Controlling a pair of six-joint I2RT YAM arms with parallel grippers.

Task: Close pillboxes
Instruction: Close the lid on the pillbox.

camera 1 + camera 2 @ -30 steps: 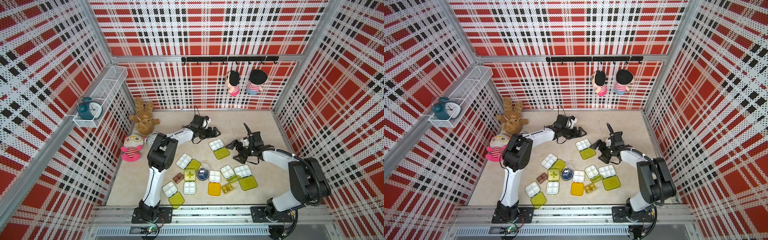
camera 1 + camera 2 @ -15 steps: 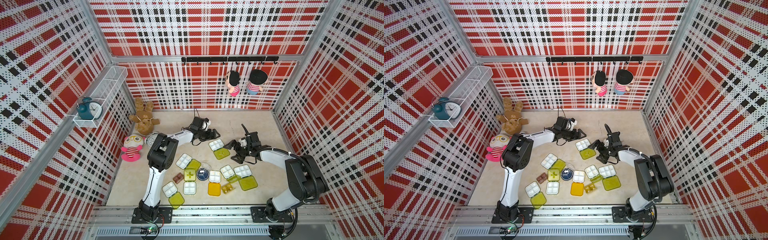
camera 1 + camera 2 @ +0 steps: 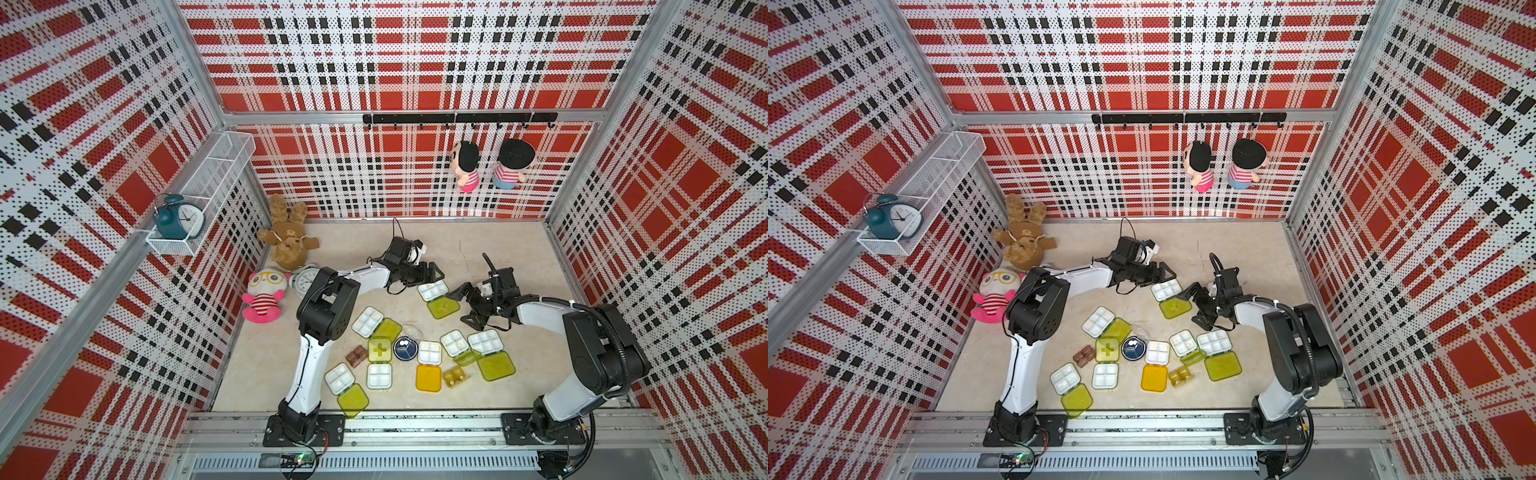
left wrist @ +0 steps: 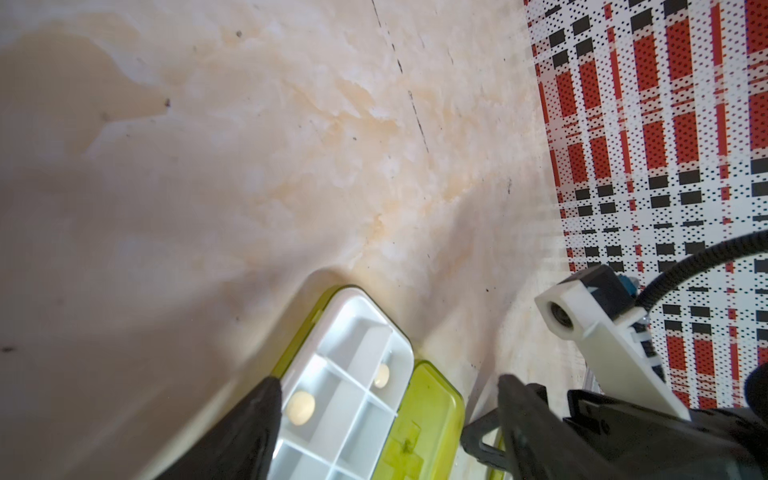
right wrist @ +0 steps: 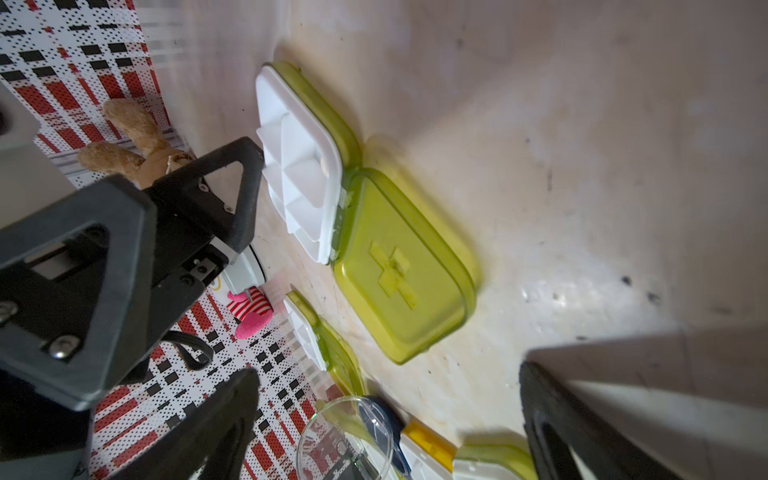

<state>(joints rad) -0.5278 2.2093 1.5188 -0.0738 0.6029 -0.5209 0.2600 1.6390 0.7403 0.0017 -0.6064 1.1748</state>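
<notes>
Currently the far pillbox [image 3: 432,289] is the one in hand: it lies alone on the counter [image 3: 490,245] between the two arms, beyond the other pillboxes [image 3: 368,322], most of which lie open nearer the bases. Its white six-cell tray [image 4: 340,374] faces up, and the lime lid [image 3: 444,308] lies folded fully flat beside it, toward the right arm, joined along one hinge edge. Two small pale pills [image 4: 301,408] lie loose in the cells. Noted: the left pincer [image 4: 388,388] stands wide and grips nothing. It straddles the box, with one finger [image 5: 246,199] at the tray's outer wall opposite the hinge and the other out past the lid. The right pincer [image 3: 462,306] is spread to its fullest, empty, just off the lid's free edge. Judgement: thin moulded plastic, very light, with a stiff tray and a somewhat springy lid. The smooth base will likely skate under any sideways push, and a jolt could toss the pills. A pinch looks unnecessary: brace the tray's outer wall with the left, lift the lid's free edge from beneath with a right fingertip, swing it over the hinge, then press near the clasp side until it seats.
</notes>
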